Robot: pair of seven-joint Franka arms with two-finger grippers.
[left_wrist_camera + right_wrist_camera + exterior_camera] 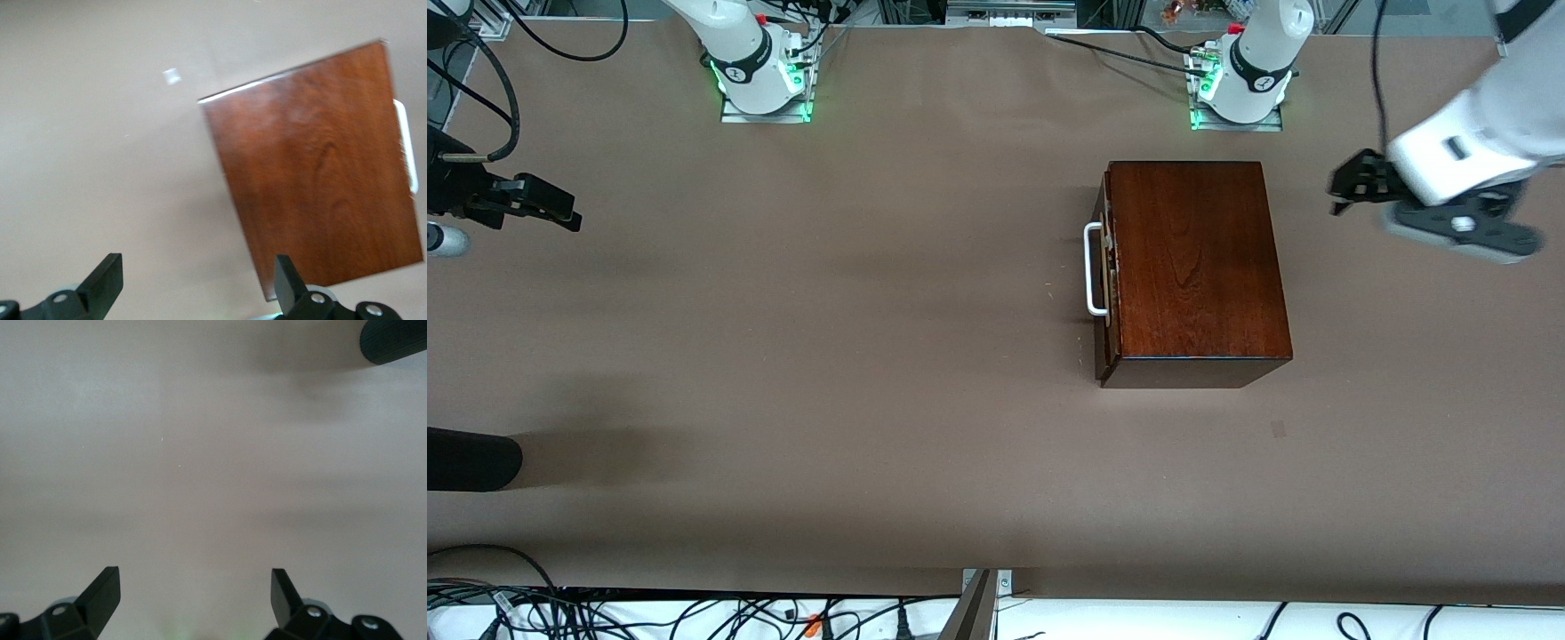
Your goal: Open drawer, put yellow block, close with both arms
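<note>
We find the tabletop (871, 356) carrying the mahogany box (1192, 267) toward the left arm's end, its drawer (1108, 267) shut. The left tool (1347, 187) hangs over bare tabletop beside the box, fingers spread, holding nothing. The right tool (560, 213) waits likewise, spread and empty.

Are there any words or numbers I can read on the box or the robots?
None can be read.
Wooden box: only wood grain, no writing.
Robot bases: small round black marks, too small to read.
Table: plain brown, no signs.
</note>
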